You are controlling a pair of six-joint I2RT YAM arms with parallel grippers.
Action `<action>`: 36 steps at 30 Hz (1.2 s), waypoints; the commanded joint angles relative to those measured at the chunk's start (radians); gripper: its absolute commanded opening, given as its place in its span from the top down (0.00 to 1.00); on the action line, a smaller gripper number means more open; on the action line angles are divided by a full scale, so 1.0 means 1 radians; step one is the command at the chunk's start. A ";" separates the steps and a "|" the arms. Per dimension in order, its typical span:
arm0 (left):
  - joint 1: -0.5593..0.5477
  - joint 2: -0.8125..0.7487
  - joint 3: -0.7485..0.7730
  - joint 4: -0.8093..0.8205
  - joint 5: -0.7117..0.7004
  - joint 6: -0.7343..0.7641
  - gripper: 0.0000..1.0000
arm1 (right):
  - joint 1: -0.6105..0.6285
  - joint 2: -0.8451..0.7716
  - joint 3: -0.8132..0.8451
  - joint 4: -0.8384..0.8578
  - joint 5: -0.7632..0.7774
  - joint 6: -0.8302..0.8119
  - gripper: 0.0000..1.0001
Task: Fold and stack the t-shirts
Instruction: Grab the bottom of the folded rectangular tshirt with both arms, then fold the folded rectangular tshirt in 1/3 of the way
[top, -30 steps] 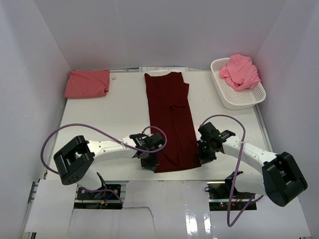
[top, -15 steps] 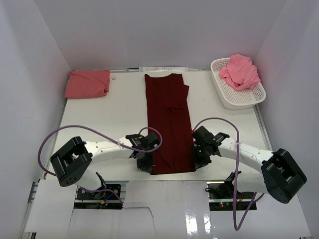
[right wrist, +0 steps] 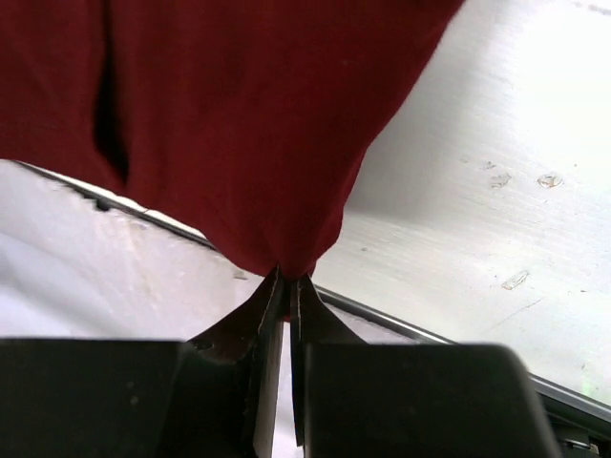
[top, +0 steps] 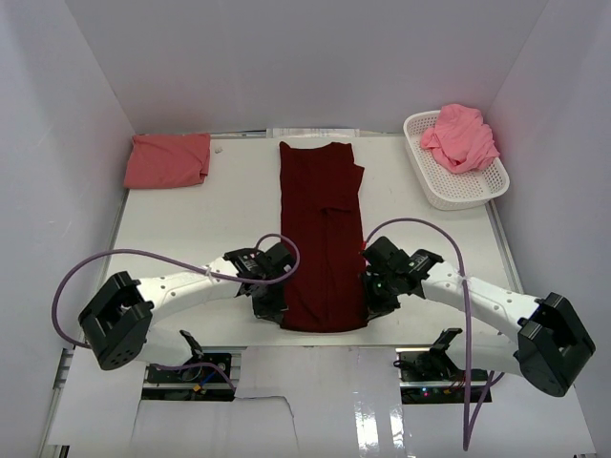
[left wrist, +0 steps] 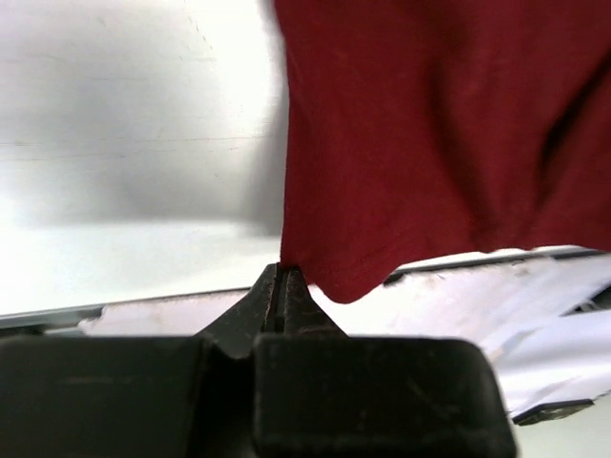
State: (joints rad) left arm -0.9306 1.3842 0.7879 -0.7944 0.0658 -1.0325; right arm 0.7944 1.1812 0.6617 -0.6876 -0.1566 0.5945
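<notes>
"Maroon t-shirt (top: 320, 229), both hem corners pinched: left gripper (left wrist: 284, 277) clamped on one, right gripper (right wrist: 286, 281) on the other!"
"And they've dragged that hem sideways, away from the basket (top: 449, 186). The strip lies straighter now, stretched along the table (top: 210, 229) beside the basket."
"Squared up for the next fold, I'd say. Pink t-shirt (top: 460, 135) waits in the basket."

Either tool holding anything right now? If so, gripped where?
Both hold the dark maroon t-shirt. The left tool pinches the left corner of its near edge, and the right tool pinches the right corner.
</notes>
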 commanded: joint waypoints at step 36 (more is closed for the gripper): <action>0.463 0.653 1.027 -0.121 -0.176 0.400 1.00 | -0.302 0.630 0.924 -0.064 0.204 -0.312 0.92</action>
State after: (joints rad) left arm -0.4740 2.0274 1.7554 -0.9119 -0.0891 -0.6472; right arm 0.5064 1.7824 1.5185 -0.7544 0.0509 0.3202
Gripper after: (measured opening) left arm 0.017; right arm 0.085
